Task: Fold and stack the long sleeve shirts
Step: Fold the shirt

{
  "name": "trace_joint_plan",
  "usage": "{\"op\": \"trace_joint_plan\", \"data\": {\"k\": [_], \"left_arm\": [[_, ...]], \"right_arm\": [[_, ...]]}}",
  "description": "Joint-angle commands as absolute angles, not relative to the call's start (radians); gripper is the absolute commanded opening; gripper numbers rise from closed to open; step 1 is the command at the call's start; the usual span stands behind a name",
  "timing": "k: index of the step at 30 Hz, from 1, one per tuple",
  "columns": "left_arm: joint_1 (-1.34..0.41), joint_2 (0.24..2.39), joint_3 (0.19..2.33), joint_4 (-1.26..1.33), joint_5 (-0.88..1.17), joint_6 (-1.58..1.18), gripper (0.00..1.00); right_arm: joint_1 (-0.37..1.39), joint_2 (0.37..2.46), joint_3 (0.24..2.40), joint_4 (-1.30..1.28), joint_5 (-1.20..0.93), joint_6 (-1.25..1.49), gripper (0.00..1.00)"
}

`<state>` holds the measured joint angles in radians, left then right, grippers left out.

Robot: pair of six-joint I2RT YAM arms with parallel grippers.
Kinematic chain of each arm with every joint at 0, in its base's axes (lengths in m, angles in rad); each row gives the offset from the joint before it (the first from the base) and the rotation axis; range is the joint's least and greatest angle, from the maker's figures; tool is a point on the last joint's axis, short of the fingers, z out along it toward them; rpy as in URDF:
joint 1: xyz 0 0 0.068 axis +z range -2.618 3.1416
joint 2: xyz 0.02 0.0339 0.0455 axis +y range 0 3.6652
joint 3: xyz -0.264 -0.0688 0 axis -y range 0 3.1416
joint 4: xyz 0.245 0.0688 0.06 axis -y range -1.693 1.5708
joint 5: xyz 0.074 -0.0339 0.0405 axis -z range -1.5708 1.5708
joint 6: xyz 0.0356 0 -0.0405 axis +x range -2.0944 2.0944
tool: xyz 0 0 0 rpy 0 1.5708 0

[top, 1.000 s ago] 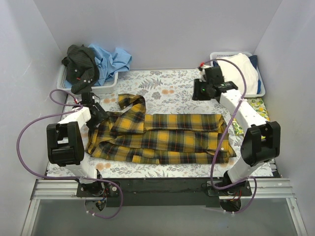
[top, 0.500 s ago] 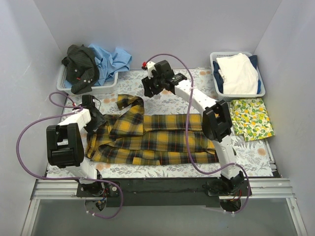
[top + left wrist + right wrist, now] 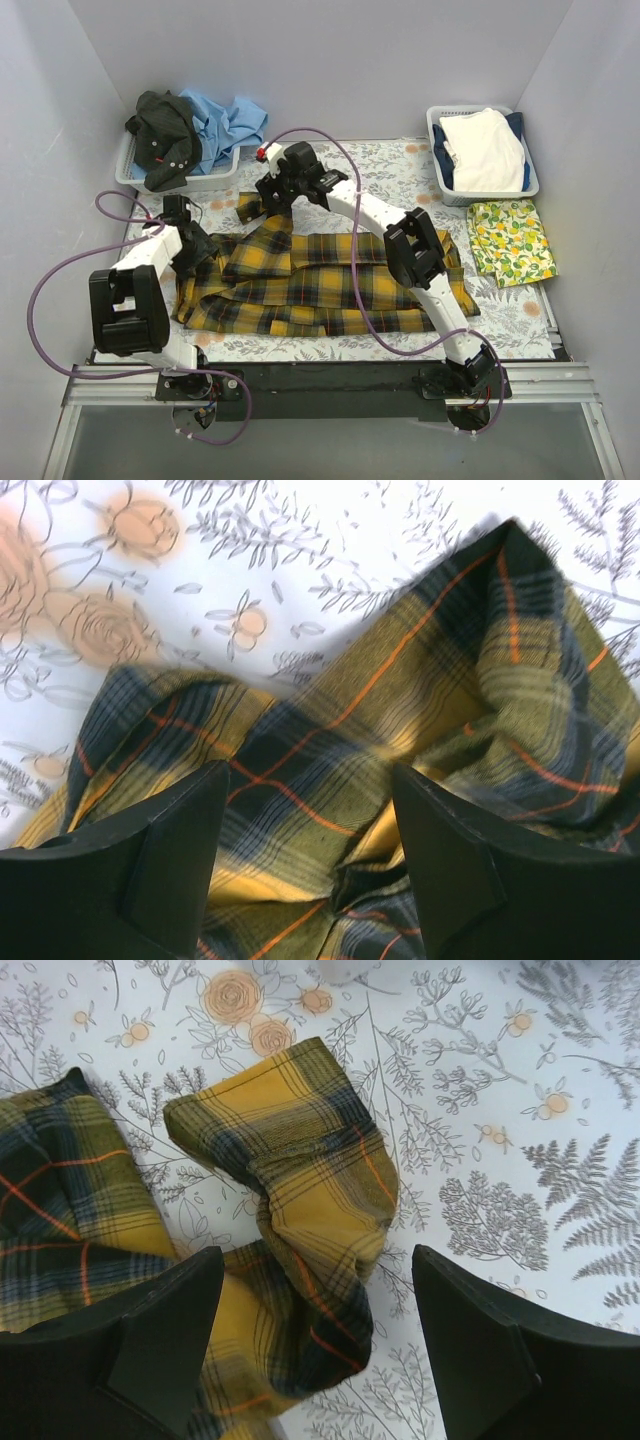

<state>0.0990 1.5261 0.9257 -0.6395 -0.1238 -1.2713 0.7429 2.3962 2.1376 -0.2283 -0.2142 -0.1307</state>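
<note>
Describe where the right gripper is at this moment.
In the top view, the right gripper hovers above the sleeve cuff of the yellow plaid shirt, toward the far left, beside the basket of crumpled shirts.

Plaid shirt is matt woven cloth; right tool seemingly plastic.

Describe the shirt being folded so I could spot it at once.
Start at the table cover printed with ferns and flowers. Spread across its middle lies the plaid shirt. It alone is yellow-and-black checked with thin red lines; the dark shirt and blue shirt are heaped in the far-left basket.
</note>
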Motion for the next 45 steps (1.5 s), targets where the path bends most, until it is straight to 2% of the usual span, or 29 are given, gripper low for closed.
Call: {"op": "trace_joint_plan", "data": {"k": [1, 7, 10, 11, 12, 13, 21, 25, 31, 37, 38, 45], "left_arm": [[0.103, 1.44, 0.919, -0.683, -0.132, -1.267, 0.66], [0.103, 1.381, 0.945, -0.707, -0.103, -1.269, 0.67], [0.103, 1.362, 0.95, -0.718, -0.103, -1.267, 0.67], [0.101, 1.349, 0.948, -0.715, -0.101, -1.267, 0.67], [0.101, 1.342, 0.946, -0.715, -0.1, -1.269, 0.67], [0.101, 1.339, 0.946, -0.71, -0.098, -1.269, 0.67], [0.103, 1.335, 0.966, -0.666, -0.072, -1.287, 0.67], [0.103, 1.347, 0.989, -0.65, -0.063, -1.296, 0.68], [0.104, 1.367, 1.025, -0.623, -0.011, -1.307, 0.68], [0.104, 1.384, 1.023, -0.566, 0.176, -1.304, 0.68], [0.103, 1.385, 1.016, -0.539, 0.252, -1.302, 0.68], [0.103, 1.4, 0.963, -0.485, 0.435, -1.321, 0.67]], "right_arm": [[0.749, 2.463, 2.181, -0.153, -0.192, -0.149, 0.85], [0.759, 2.525, 2.209, -0.115, -0.147, -0.157, 0.83], [0.759, 2.522, 2.23, -0.107, -0.147, -0.134, 0.56], [0.759, 2.514, 2.227, -0.106, -0.149, -0.129, 0.27], [0.761, 2.504, 2.212, -0.107, -0.149, -0.126, 0.11], [0.761, 2.47, 2.197, -0.106, -0.137, -0.121, 0.02], [0.788, 2.13, 1.893, -0.068, -0.195, -0.126, 0.01], [0.804, 1.871, 1.651, -0.011, -0.309, -0.114, 0.01], [0.86, 1.626, 1.433, 0.107, -0.454, -0.046, 0.01], [1.0, 1.522, 1.327, 0.121, -0.413, -0.049, 0.01], [1.012, 1.519, 1.324, 0.123, -0.408, -0.043, 0.01], [1.118, 1.531, 1.331, 0.124, -0.365, -0.049, 0.01]]}}
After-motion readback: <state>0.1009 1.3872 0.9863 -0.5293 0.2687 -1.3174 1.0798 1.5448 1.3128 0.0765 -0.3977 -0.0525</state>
